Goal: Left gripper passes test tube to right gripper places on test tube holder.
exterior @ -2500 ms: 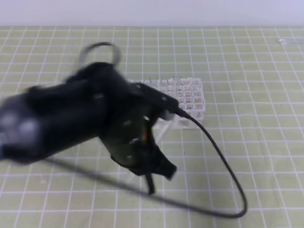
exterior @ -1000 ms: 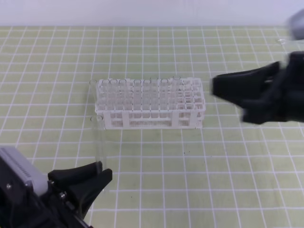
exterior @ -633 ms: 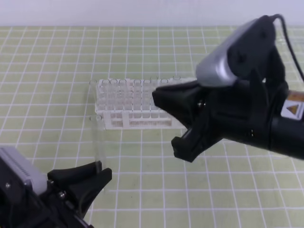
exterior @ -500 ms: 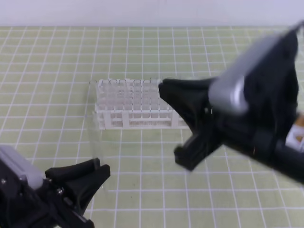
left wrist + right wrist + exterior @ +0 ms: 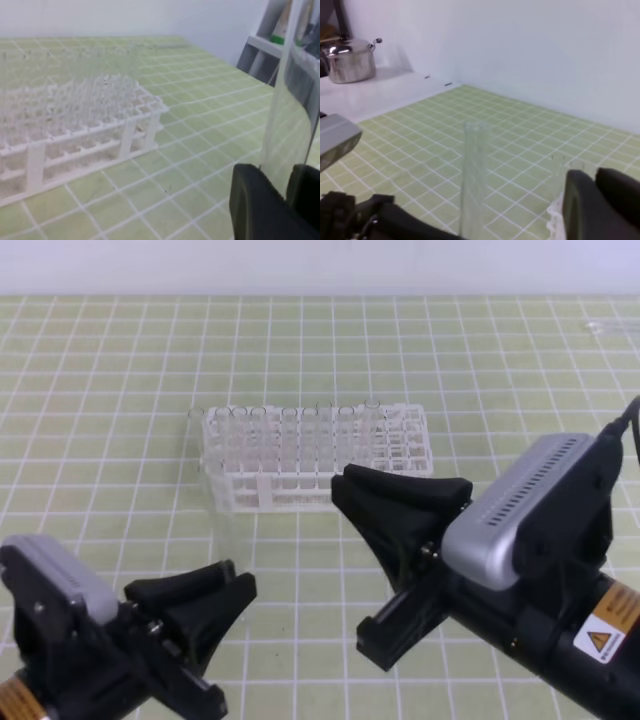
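Your left pincer [image 5: 287,192] is closed narrowly on the test tube [image 5: 289,100]: in the left wrist view the two black fingers [image 5: 257,205] press on either side of the glass near its lower end. The tube rises upright from that pincer, tilted slightly. In the right wrist view its open rim is uppermost and the left pincer's dark body sits below it. In the exterior high view the glass is too faint to trace.

Your right pincer [image 5: 352,568] stands shut or nearly so, its two black fingers close together as seen from the right wrist view. It sits under the perforated silver housing [image 5: 525,515] with the yellow warning label [image 5: 600,640]. The tube stands ahead of this pincer and apart from it, not between its fingers.

The test tube holder [image 5: 320,455], a white lattice rack, rests on the green gridded surface [image 5: 100,390]. It lies just beyond the right pincer's fingers, and ahead of the left pincer, well apart from it. Several clear tubes [image 5: 290,430] stand in its holes
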Motion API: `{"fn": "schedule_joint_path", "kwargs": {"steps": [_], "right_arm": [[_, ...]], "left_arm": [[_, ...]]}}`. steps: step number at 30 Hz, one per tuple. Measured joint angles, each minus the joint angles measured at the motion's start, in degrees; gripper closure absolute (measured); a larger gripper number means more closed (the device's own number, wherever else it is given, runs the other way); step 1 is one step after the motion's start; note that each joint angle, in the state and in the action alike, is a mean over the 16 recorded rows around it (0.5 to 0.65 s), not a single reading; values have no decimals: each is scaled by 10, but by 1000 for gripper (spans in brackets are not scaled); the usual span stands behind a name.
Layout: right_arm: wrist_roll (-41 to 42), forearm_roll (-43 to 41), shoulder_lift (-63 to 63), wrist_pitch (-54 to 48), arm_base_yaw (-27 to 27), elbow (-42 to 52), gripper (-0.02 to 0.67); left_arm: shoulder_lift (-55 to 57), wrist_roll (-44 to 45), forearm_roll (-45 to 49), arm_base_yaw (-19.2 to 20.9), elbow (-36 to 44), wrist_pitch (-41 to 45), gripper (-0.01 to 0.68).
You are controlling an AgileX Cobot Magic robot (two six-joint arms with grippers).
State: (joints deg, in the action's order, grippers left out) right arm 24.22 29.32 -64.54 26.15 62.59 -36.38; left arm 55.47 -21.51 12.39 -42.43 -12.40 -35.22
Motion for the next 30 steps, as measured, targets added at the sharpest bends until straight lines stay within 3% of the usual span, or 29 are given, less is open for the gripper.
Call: {"fn": "schedule_joint_path", "kwargs": {"steps": [9, 15, 30], "right_arm": [[-32, -34, -15, -4, 6, -24, 376], [-54, -56, -30, -9, 8, -34, 266], [-91, -73, -68, 4, 8, -39, 229]], "left_arm": [[70, 2, 16, 0, 0, -93, 662], [88, 3, 26, 0, 0, -107, 644], [91, 8, 52, -1, -1, -103, 613]]}}
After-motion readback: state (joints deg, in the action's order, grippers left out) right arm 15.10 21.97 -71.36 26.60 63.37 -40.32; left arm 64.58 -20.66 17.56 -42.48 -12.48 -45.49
